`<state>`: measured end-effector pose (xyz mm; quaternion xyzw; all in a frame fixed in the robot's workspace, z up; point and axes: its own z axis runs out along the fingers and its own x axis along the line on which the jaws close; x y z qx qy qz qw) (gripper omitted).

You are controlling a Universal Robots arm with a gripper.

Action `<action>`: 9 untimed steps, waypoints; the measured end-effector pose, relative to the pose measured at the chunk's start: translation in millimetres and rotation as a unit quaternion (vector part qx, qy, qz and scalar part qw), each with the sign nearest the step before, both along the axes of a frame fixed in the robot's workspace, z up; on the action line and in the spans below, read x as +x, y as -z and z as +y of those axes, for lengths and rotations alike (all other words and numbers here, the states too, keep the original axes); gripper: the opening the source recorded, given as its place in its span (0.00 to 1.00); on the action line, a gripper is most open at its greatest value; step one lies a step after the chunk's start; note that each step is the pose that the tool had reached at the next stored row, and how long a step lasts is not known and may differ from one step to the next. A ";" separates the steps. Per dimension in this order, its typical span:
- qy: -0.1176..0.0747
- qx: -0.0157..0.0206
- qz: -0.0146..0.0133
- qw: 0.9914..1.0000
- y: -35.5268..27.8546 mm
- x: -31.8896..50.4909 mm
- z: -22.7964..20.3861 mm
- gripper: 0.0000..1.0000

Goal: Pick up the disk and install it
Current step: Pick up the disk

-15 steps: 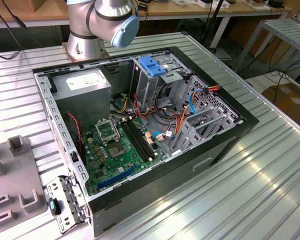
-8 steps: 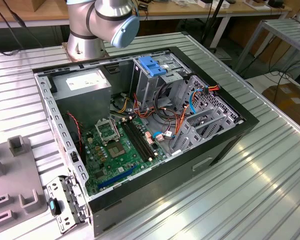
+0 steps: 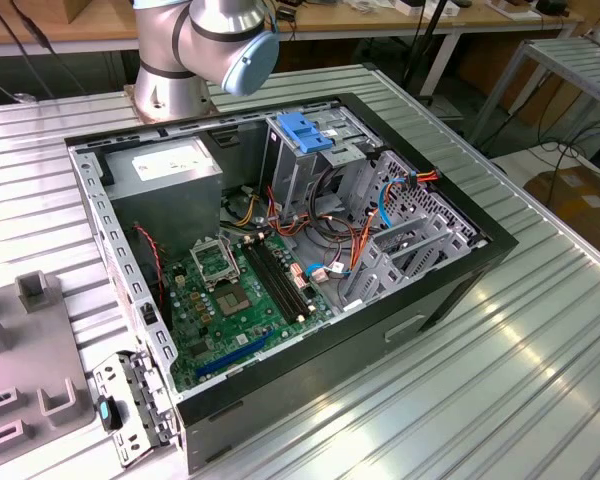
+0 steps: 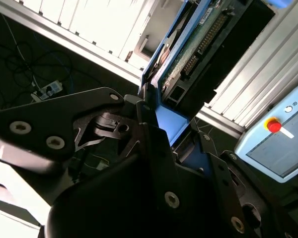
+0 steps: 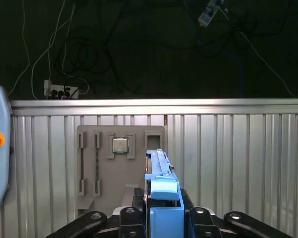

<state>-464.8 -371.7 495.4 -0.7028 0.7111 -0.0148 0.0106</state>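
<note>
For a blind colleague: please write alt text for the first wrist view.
The gripper is shut on the disk, held edge-on with its blue tab between the jaws. Beyond it, a grey fixture holding a chip lies on the ribbed metal table, with a power strip on the dark floor past it.

Case [image 3: 280,378] open on top, cage [image 3: 302,140] standing tall mid-case, cables [image 3: 365,225] crowding beside it, grey box [image 3: 165,170] filling a corner, low board [image 3: 235,290] clear between them, gripper [image 5: 164,204] clamping disk [image 5: 161,173] over open table [image 5: 238,163], flat fixture [image 5: 104,171] lying just ahead.
</note>
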 end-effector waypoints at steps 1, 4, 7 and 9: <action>0.000 0.000 0.000 1.000 -1.8 0.0 0.0 0.37; 0.000 0.000 0.000 1.000 -5.6 0.0 0.0 0.37; 0.000 0.000 0.000 1.000 -5.6 0.0 0.0 0.37; 0.000 0.000 0.000 1.000 -5.8 0.0 0.0 0.37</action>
